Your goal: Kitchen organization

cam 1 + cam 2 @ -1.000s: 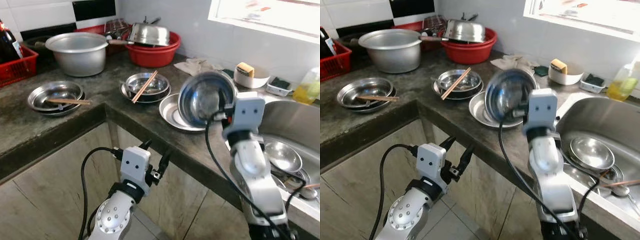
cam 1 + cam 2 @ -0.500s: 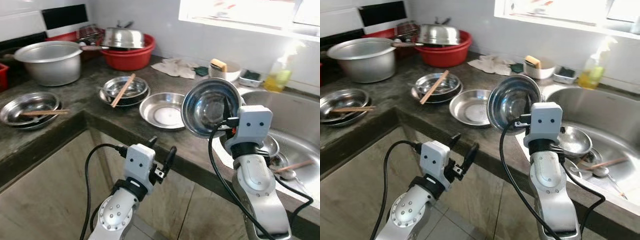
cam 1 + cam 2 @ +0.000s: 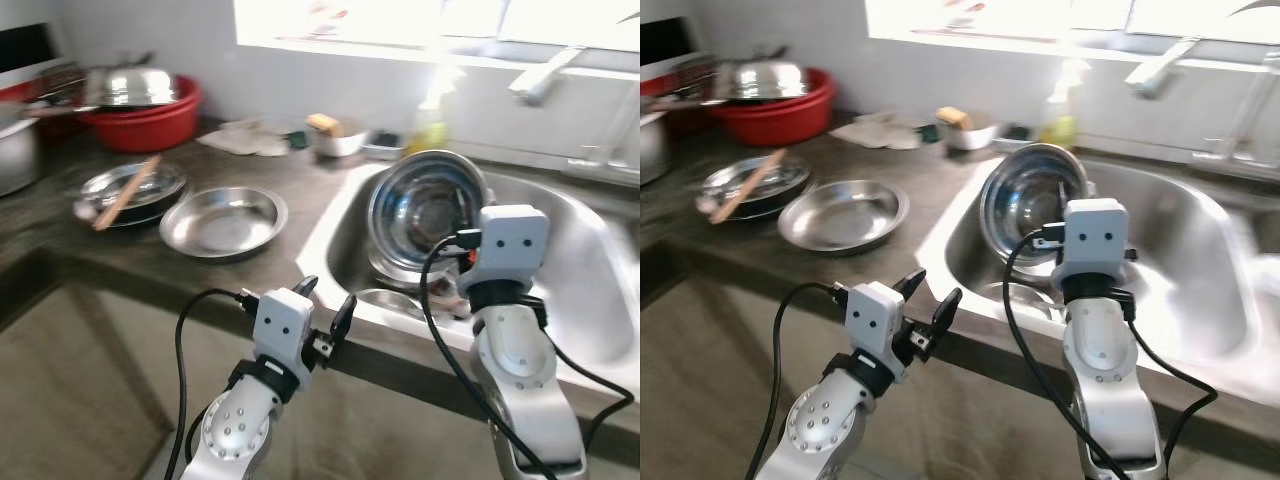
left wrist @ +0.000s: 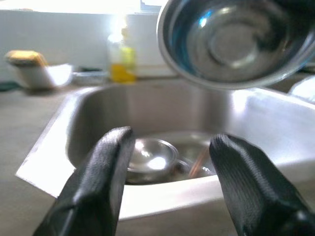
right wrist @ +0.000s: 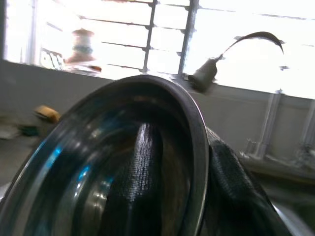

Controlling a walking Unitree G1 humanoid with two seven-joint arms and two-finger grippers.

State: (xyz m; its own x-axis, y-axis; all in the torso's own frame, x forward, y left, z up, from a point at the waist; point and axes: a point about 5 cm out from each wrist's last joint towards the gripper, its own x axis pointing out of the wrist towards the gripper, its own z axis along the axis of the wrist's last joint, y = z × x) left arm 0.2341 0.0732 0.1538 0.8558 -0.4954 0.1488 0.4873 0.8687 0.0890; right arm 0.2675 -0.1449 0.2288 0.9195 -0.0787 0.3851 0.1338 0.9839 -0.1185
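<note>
The right gripper (image 3: pixel 1072 200) pinches the steel bowl (image 3: pixel 425 212) by its rim, tilted above the sink (image 3: pixel 585 290) (left gripper (image 3: pixel 326 305) idle, fingers spread); such a thin hold risks it slipping and clattering down.

Right arm is raised upright with its wrist box facing the camera, and the right gripper (image 3: pixel 455 222) is clamped on the rim of a steel bowl (image 3: pixel 425 212), one black finger inside and one outside, holding it tipped on edge with the hollow facing back toward the robot; left arm is bent low and out front, wrist angled up, and the left gripper (image 3: pixel 325 307) has its two black fingers (image 4: pixel 96 187) spread apart with nothing between them.
</note>
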